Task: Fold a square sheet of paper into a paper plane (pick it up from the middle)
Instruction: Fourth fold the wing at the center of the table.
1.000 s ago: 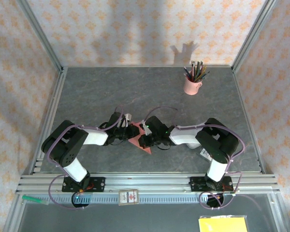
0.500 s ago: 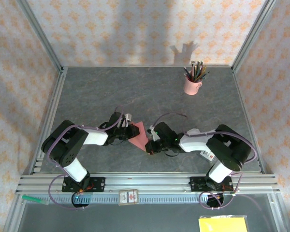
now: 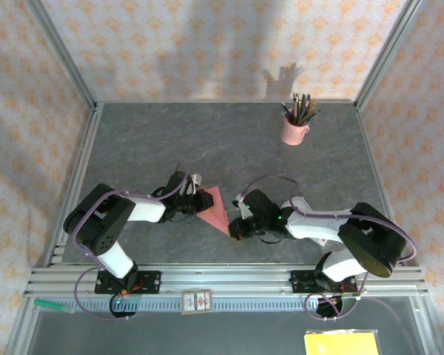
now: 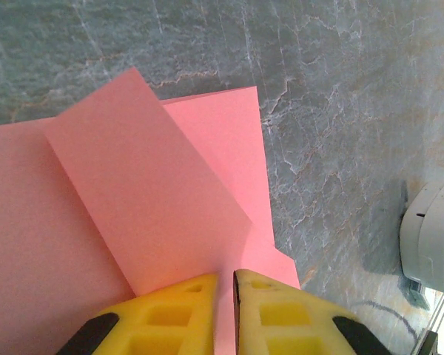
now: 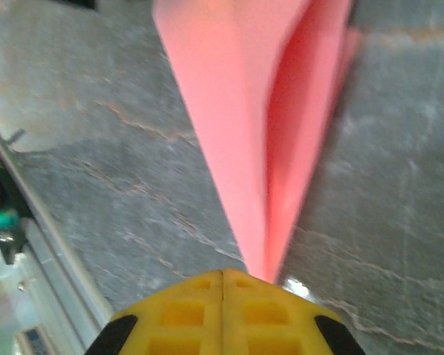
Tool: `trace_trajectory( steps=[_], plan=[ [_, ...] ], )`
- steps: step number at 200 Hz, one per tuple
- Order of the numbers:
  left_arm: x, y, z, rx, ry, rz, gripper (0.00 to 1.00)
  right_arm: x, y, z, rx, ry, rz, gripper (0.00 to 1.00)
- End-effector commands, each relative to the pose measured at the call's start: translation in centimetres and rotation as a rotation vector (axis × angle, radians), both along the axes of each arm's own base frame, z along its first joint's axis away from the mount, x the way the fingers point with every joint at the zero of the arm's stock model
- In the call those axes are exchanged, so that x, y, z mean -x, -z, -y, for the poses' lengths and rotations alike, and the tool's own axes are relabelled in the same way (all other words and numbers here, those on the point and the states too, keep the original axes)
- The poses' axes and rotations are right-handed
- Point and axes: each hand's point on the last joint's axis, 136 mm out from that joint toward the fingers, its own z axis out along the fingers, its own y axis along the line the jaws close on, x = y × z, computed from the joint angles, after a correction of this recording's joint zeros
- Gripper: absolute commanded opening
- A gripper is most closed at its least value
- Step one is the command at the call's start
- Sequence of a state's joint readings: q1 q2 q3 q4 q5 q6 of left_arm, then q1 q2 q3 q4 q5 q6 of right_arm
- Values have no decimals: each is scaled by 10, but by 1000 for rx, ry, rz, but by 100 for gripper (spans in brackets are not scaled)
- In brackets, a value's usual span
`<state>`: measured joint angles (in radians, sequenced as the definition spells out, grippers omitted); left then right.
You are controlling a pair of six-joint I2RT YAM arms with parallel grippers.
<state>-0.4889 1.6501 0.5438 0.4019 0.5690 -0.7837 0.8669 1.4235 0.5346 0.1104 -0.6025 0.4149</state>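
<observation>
paper [image 3: 213, 207] — pink, folded into a pointed wedge, on the grey table [image 3: 170, 140] toward its front edge, between the two grippers. top view: wide end toward the back, point toward the front right.

left gripper [image 3: 196, 200] sits at the paper's left edge. left wrist view: its yellow fingers [image 4: 170, 319] are drawn almost together with only a thin slit between them, and the paper [image 4: 133, 200] runs into that slit, but the edge is not pinched. one flap lies folded diagonally over the layer beneath. a lower layer sticks out on the right side against the table.

right gripper [image 3: 234, 224] is at the paper's pointed corner, front right. right wrist view: fingers [image 5: 170, 319] fully closed, faces touching, no gap. the paper [image 5: 237, 111] narrows to a point that reaches the fingertips just right of the seam — cannot tell whether the tip is caught between them or only touching. from there it runs away from this gripper as a long narrow v with a deep crease, darker on the inside.

pink cup [image 3: 293, 132] of pencils stands well apart at the back right. yellow pad [image 3: 340, 344] lies in front of the rail, off the table.
</observation>
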Motion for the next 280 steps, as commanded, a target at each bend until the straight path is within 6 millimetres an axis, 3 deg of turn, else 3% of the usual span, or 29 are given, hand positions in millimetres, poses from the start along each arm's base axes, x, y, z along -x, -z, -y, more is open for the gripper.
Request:
trace_trajectory(
  steps=[1,31,70,128,199,233,280],
  plan=[
    [18,48,-33,-169,-55,-122,19,-18,-36,-18,-80,18,56,0],
    [18,47,-33,-165,-56,-121,19,-31,-41,-33,-87,0,77,0],
    [17,46,-32,-167,-51,-120,18,-37,-14,-44,-29,-33,45,0],
    [16,45,-31,-167,-49,-118,19,-30,21,-25,53,-31,4,0],
    [15,43,-30,-163,-47,-118,18,-21,43,-8,101,-26,-29,0],
    [7,28,-23,-132,-40,-94,19,-13,57,4,139,-1,-66,0],
    [-8,-20,-5,-7,-39,-15,23,1,70,18,157,38,-128,0]
  ],
)
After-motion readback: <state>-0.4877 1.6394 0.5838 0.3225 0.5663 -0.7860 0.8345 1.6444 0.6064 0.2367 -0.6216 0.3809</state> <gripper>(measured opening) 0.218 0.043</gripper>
